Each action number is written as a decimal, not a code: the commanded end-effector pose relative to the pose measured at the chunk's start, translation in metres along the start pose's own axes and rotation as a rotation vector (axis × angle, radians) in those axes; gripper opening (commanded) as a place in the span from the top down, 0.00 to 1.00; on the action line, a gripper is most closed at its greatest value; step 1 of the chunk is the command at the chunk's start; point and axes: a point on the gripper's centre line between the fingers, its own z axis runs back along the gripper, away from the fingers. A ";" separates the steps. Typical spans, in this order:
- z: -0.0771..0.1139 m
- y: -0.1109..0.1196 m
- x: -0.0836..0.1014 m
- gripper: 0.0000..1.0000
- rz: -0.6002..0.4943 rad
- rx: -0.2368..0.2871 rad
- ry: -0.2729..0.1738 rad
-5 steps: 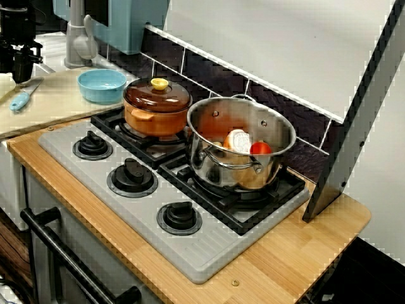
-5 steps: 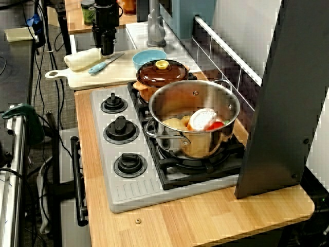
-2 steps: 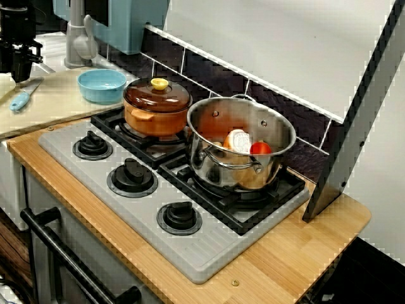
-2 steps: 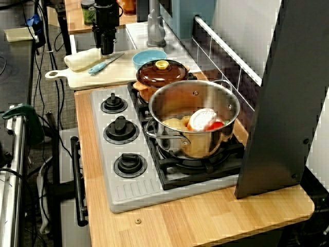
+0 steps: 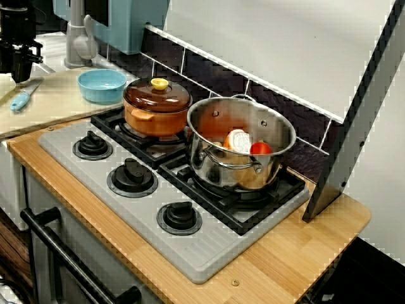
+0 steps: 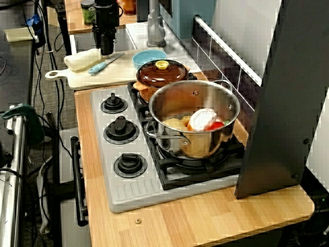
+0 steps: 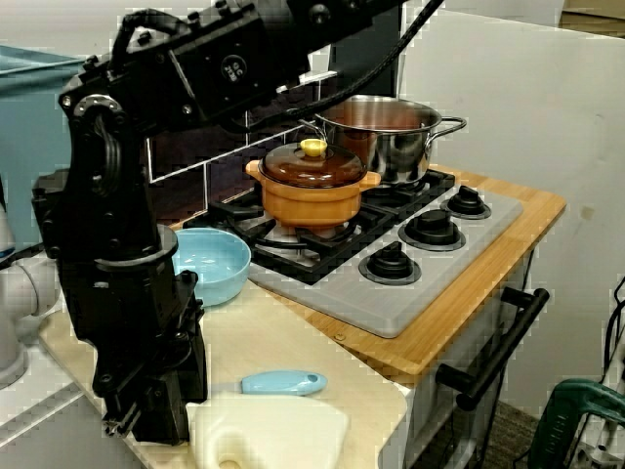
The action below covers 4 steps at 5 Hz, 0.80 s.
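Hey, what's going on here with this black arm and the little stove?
The black arm's gripper hangs low over the cutting board beside the stove, close to a white cylindrical object and a blue-handled knife. I cannot tell whether its jaws are open. On the stove stand a lidded orange pot and a steel pot with food inside.

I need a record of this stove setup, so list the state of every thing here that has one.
steel pot: uncovered, on the stove, food inside.
brown casserole: lid on, on the stove.
blue bowl: upright, empty.
knife: lying flat on the cutting board.
claw: over the cutting board, open or shut unclear.
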 end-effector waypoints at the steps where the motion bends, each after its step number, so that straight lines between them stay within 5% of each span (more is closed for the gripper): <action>1: 0.038 0.004 0.002 1.00 -0.016 0.005 -0.075; 4: 0.054 -0.002 0.000 1.00 -0.042 -0.027 -0.082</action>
